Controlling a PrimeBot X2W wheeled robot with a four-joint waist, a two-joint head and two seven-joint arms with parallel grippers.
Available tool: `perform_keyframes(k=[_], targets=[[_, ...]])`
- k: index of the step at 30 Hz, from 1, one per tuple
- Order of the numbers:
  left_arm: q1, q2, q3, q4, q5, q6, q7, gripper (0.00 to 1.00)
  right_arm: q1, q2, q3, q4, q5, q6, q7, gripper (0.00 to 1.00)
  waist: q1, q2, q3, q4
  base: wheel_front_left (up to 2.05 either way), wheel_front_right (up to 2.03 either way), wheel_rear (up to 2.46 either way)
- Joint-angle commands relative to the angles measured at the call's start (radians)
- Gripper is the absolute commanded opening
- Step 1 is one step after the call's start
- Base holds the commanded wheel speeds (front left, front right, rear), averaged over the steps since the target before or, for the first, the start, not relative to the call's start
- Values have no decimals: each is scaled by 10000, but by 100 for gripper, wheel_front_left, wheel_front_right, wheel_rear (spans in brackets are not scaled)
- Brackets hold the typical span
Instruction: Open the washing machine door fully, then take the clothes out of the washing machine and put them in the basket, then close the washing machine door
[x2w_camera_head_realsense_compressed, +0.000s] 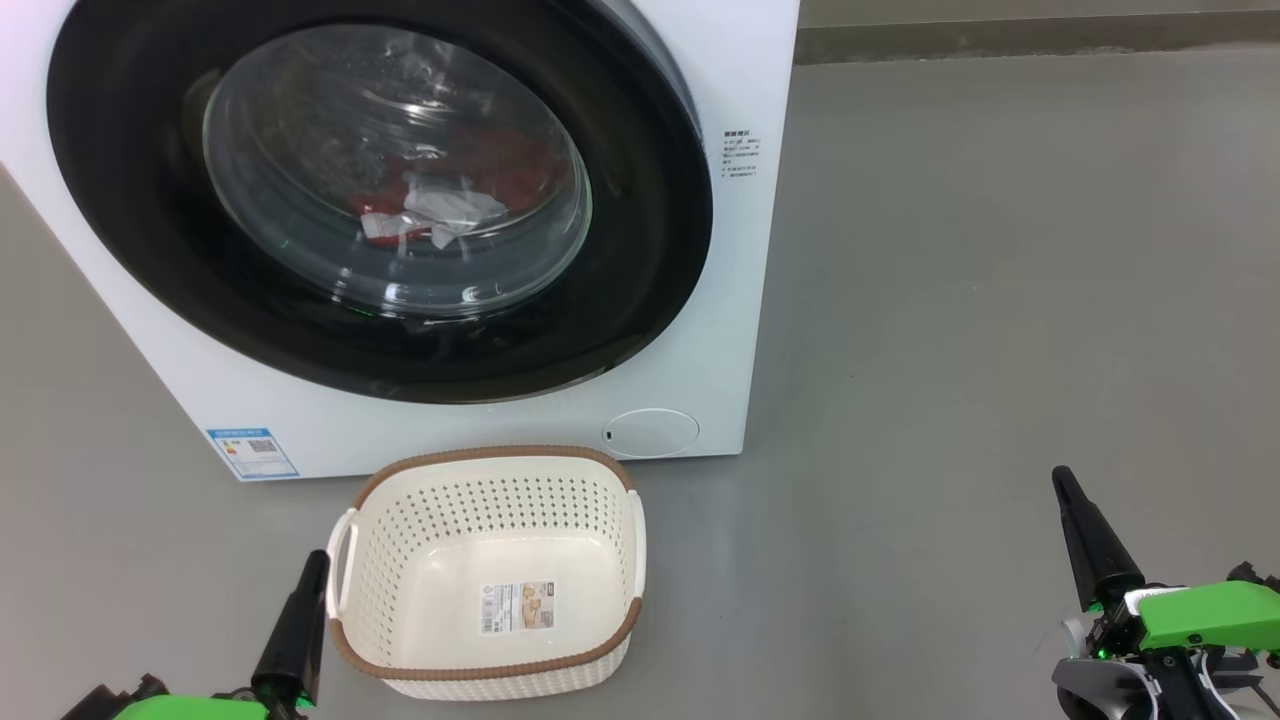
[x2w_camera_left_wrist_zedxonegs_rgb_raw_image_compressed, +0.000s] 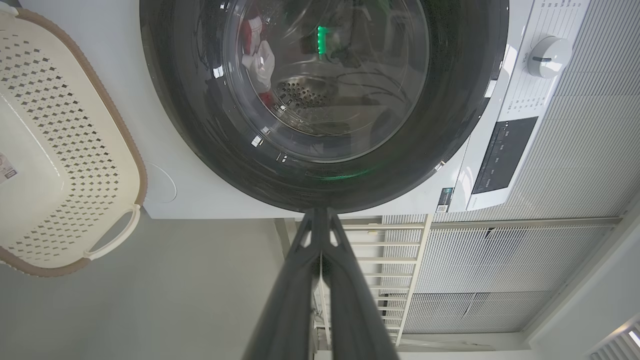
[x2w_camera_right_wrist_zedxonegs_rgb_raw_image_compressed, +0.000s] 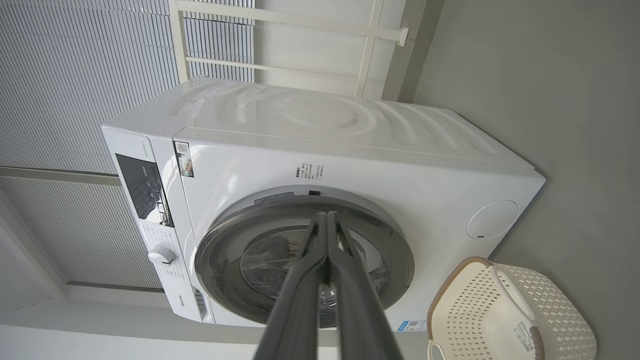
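Clothes (x2w_camera_head_realsense_compressed: 440, 195) inside washing machine (x2w_camera_head_realsense_compressed: 740, 250), basket (x2w_camera_head_realsense_compressed: 490, 565) empty

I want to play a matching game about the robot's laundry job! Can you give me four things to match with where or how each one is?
Things:
1. door
2. clothes
3. basket
4. left gripper

Where or how:
A. empty, on the floor
B. fingers pressed together
C. behind the glass
D. slightly open

Pairs: 1-D, 2-C, 3-A, 4-B

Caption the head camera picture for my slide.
Slightly open washing machine door with red clothes behind the glass, empty basket on the floor in front.
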Motion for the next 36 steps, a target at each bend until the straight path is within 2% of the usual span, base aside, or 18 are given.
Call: perform_keyframes(k=[1, 20, 21, 28, 36], targets=[[-418, 108, 339, -204, 114, -73, 32, 0, -431, -118, 190, -295, -1, -6, 60, 0, 0, 0, 0, 0, 0, 0, 0], [-418, 108, 339, -204, 113, -73, 32, 0, -431, -118, 190, -295, -1, -6, 60, 0, 0, 0, 0, 0, 0, 0, 0], [-2, 0, 1, -1, 1, 0, -3, 100, -1, -1, 0, -1, -1, 0, -1, 100, 0, 0, 0, 0, 0, 0, 0], [450, -211, -108, 694, -5, 10, -3, 100, 519, 270, 90, 749, -1, 2, -14, 100, 0, 0, 0, 0, 0, 0, 0], [367, -202, -219, 607, 74, 4, -219, 100, 486, 218, 165, 658, -133, 1, -203, 100, 21, 0, -22, -3, 0, 0, 0]])
